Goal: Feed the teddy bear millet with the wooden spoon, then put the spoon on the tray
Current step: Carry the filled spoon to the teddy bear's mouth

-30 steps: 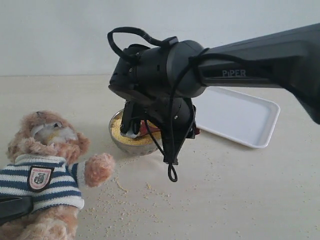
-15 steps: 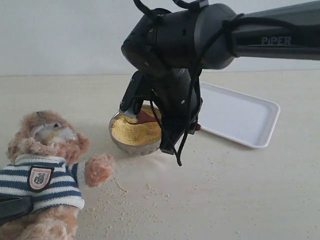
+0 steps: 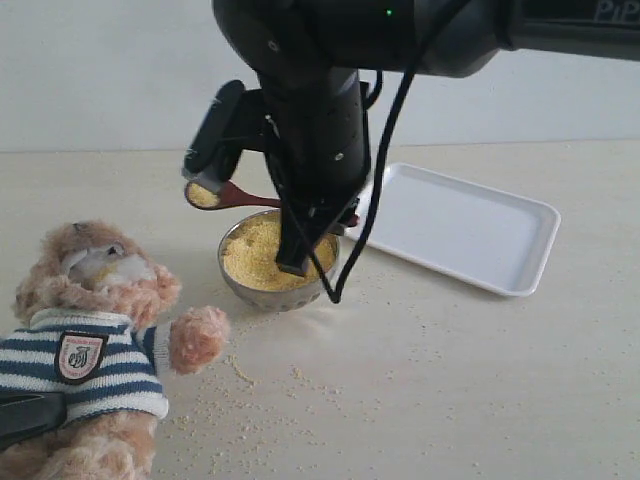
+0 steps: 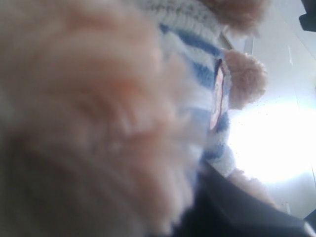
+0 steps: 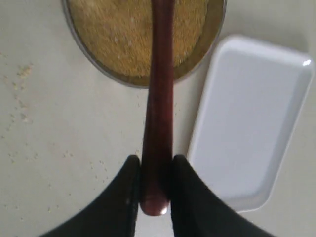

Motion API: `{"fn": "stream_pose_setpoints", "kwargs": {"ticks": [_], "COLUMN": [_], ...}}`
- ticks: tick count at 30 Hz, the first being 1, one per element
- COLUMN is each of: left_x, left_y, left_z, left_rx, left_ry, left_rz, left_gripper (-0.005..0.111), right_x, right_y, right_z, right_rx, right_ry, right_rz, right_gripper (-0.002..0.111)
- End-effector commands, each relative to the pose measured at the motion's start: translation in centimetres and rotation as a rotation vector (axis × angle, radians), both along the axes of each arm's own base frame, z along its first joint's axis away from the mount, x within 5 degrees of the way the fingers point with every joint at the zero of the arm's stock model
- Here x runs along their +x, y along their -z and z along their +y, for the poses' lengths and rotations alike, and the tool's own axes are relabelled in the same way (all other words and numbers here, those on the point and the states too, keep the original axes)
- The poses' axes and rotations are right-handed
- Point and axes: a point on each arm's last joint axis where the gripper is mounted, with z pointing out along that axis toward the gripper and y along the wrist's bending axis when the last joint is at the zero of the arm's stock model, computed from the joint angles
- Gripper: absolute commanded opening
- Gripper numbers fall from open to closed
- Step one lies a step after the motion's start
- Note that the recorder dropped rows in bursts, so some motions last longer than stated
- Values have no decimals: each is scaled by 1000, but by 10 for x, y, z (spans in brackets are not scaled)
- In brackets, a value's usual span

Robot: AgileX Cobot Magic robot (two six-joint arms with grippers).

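The teddy bear [image 3: 95,335] in its striped shirt lies at the lower left of the exterior view. The metal bowl of millet [image 3: 268,258] stands at the centre. My right gripper [image 5: 157,183] is shut on the end of the wooden spoon's handle [image 5: 158,113]. The spoon [image 3: 232,196] hangs level above the bowl's left rim, its bowl holding millet [image 3: 203,194] and pointing toward the bear. The white tray [image 3: 470,228] lies empty to the right. The left wrist view is filled with the bear's blurred fur [image 4: 98,113] and shirt; a dark left finger shows at the bottom against it.
Loose millet grains [image 3: 260,395] are scattered on the pale table in front of the bowl and beside the bear. The right arm's black body and dangling cable [image 3: 345,270] hang over the bowl. A dark part of the left arm [image 3: 25,415] shows against the front of the bear.
The right arm has risen out of the bowl, and the spoon, now loaded with millet, has lifted and swung left toward the bear. The bear, bowl and tray have not moved.
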Motion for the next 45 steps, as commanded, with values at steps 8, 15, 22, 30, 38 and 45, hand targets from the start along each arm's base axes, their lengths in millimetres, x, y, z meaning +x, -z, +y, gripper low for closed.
{"fn": "stream_pose_setpoints", "kwargs": {"ticks": [8,15,22,30,38,45], "left_x": [1,1,1,1,1,1], "left_y": [-3,-3,-3,-3,-3,-3], "left_z": [-1,-1,-1,-1,-1,-1], "left_rx": [-22,-22,-22,-22,-22,-22], "left_ry": [-3,-3,-3,-3,-3,-3], "left_rz": [-22,-22,-22,-22,-22,-22], "left_gripper": [5,5,5,5,5,5], "right_x": [-49,-57,-61,-63,-76,-75], "right_y": [-22,-31,-32,-29,-17,-18], "right_z": [40,40,41,41,45,45], "right_rx": [63,102,130,112,1,-17], "right_ry": [-152,-141,-153,-167,-232,-241], "right_rz": [-32,-32,11,14,-58,-88], "right_gripper": [0,0,0,0,0,0]}}
